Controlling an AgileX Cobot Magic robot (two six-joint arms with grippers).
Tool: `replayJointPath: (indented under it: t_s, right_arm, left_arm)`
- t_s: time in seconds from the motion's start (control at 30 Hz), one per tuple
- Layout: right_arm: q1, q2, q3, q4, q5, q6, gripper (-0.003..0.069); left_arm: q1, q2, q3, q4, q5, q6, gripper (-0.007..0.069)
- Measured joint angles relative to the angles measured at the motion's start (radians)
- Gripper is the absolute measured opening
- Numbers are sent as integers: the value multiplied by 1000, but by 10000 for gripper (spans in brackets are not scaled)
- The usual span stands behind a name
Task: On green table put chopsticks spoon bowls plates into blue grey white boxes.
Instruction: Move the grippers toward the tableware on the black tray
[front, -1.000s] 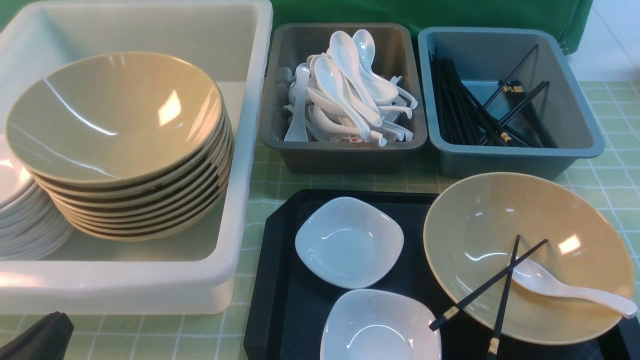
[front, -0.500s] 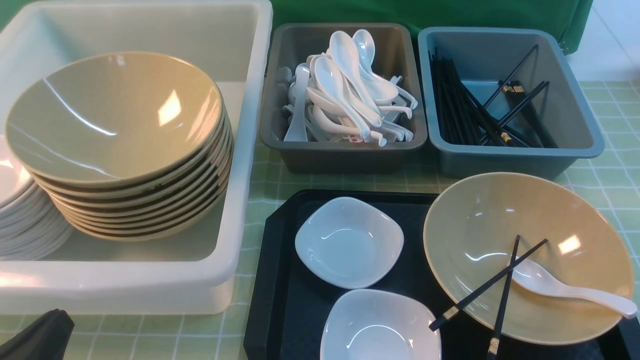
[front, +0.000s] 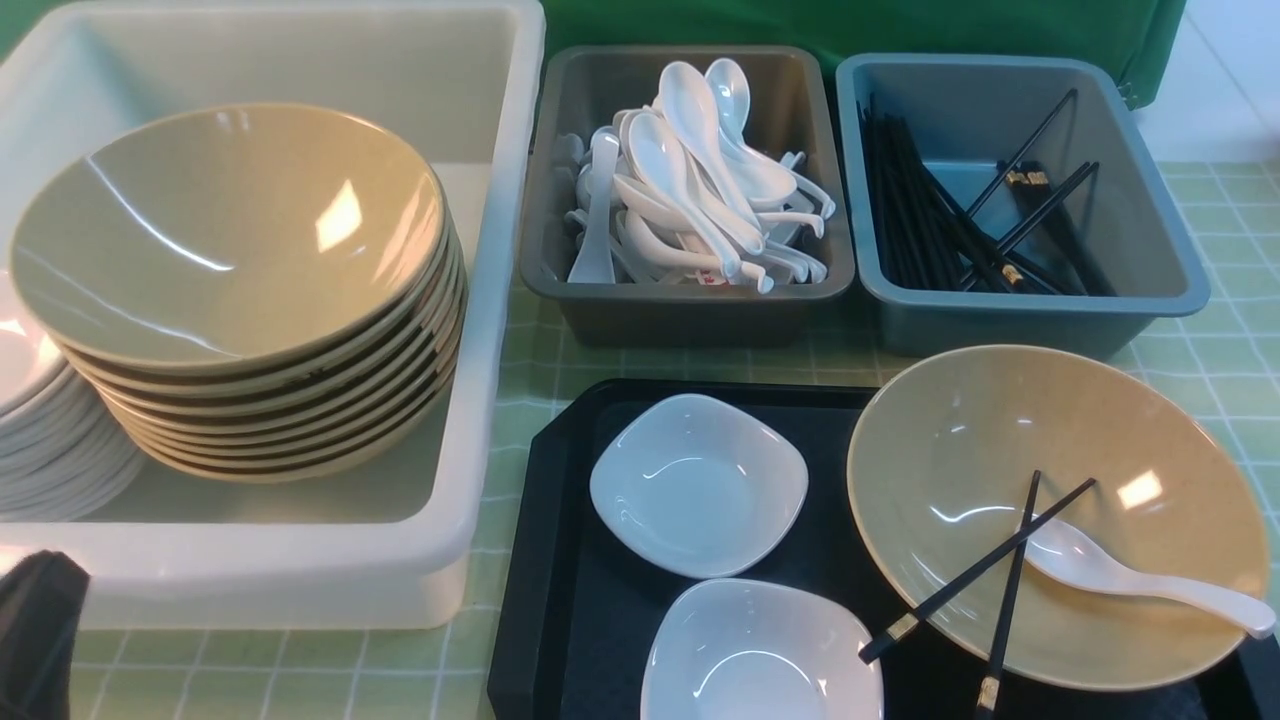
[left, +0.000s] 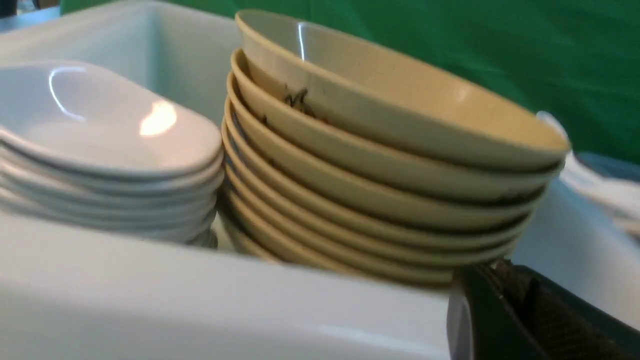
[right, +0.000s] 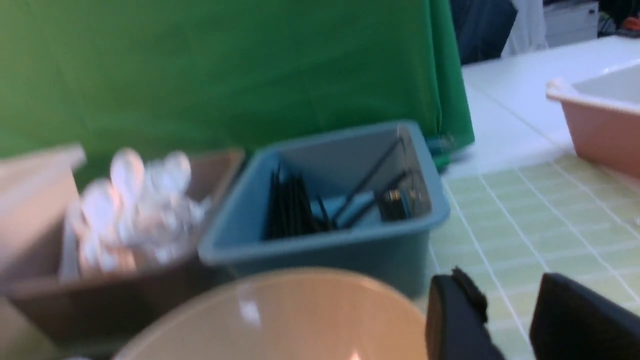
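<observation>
Left tool (front: 35, 640) has been shifted up and to the left at the near-left corner of the pale green checked tabletop (front: 1230, 300). Right tool has been raised too; nothing else has been moved. Left tool is shut and empty; only part of one dark finger is shown in the left wrist view, beside the near wall of the big milky white plastic box (front: 300, 570). Right tool (right: 510, 325) is seen open and empty, near the rim of the wide tan bowl (front: 1000, 430).

Left to clear, all on the flat black tray (front: 545, 600) at the near edge, right of centre:
- tan bowl, with two thin black chopsticks (front: 975, 575) crossed over its near rim
- glossy white soup spoon (front: 1130, 578) lying inside the bowl
- two small white rounded-square plates (front: 698, 485), set just left of the bowl

Destinations:
- white box along the left edge: stacked bowls (front: 230, 230) and stacked plates (front: 40, 440)
- dark grey box (front: 690, 315) towards the far edge: spoons
- dull blue box (front: 1030, 325) to its right: chopsticks

Step is judged as the start of tray clearing, with nothing gripped. The chopsticks and spoon must be lifted out before the bowl can be stacked. The chopsticks are probably best taken by the right tool, closed narrowly on the ends overhanging the rim, then carried to the blue box.
</observation>
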Motion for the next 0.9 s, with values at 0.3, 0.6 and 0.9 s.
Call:
replayJointPath:
  t_s: [0.3, 0.6, 0.9]
  right_arm:
    - [0, 0, -92, 3, -7, 168, 236]
    - [0, 333, -655, 3, 283, 19, 236]
    - [0, 756, -867, 107, 651, -226, 236]
  left_arm:
    - [-14, 0, -30, -208, -375, -203, -1]
    - [-23, 286, -590, -23, -33, -169, -1]
    - [-34, 669, -822, 142, 480, -60, -1]
